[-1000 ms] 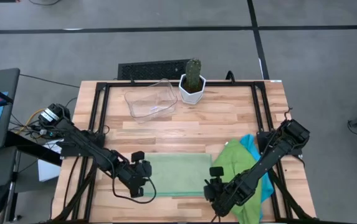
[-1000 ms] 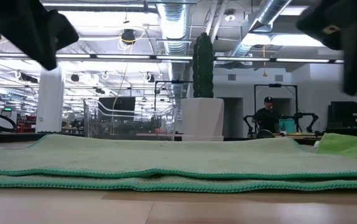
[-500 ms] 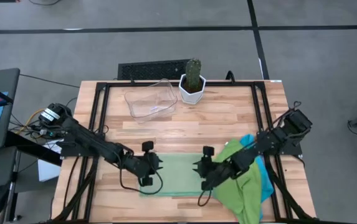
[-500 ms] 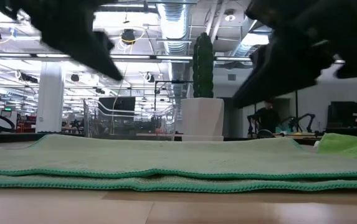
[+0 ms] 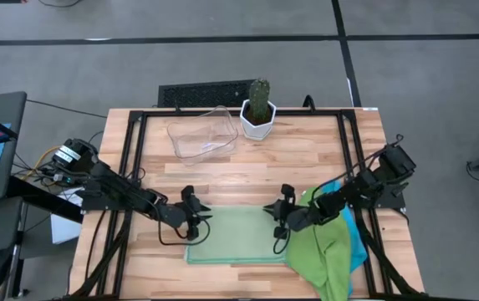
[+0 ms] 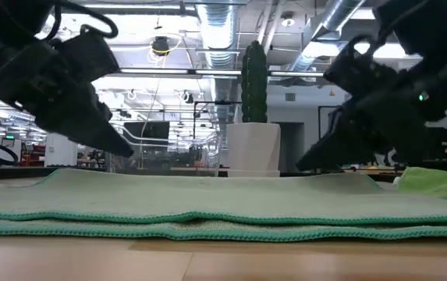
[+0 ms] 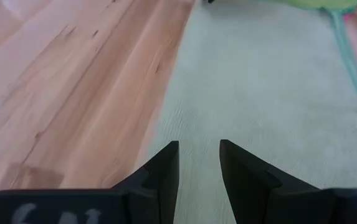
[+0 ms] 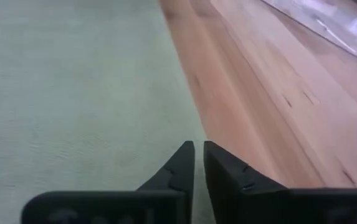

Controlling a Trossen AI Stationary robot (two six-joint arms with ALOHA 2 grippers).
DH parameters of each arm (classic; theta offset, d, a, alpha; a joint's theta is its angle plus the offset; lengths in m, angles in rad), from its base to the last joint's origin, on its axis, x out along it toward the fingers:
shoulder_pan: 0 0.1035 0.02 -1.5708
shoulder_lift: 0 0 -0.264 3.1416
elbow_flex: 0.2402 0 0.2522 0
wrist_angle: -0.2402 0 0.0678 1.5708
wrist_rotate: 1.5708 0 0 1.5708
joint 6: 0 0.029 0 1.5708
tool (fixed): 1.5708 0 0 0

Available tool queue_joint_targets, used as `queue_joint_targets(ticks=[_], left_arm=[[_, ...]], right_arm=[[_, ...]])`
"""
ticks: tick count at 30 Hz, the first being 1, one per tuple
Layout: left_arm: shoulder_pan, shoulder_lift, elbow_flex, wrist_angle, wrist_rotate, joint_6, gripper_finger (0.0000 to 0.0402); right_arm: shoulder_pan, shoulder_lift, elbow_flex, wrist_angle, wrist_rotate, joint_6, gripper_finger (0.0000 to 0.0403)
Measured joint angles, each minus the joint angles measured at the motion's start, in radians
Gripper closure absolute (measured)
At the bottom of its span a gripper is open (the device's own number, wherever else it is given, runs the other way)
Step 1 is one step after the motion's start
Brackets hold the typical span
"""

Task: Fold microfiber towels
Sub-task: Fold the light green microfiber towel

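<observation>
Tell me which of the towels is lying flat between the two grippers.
The pale green towel, spread flat at the table's front middle. The bright green towel and the cyan one lie crumpled in a heap to its right.

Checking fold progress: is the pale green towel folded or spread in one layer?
Folded. The low view shows the pale green towel as two stacked layers with two stitched edges; it lies flat on the table.

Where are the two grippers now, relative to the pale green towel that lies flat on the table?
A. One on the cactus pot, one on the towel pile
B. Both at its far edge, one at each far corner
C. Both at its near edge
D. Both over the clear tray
B: in the high view the left gripper and the right gripper sit at the two far corners of the pale green towel.
</observation>
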Motion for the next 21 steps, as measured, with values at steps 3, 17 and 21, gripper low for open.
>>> queue_joint_targets(ticks=[3, 17, 21], left_arm=[[0.000, 0.000, -0.018, -0.001, -0.003, -0.014, 0.0295], [0.000, 0.000, -0.077, -0.007, -0.007, -0.070, 0.0396], [0.000, 0.000, -0.098, -0.012, -0.007, -0.107, 0.0399]], right_arm=[[-0.012, 0.004, -0.017, 0.000, -0.002, 0.004, 0.0372], [-0.020, 0.147, -0.015, 0.121, 0.004, 0.038, 0.0378], [-0.020, 0.133, -0.015, 0.108, -0.006, 0.033, 0.0392]])
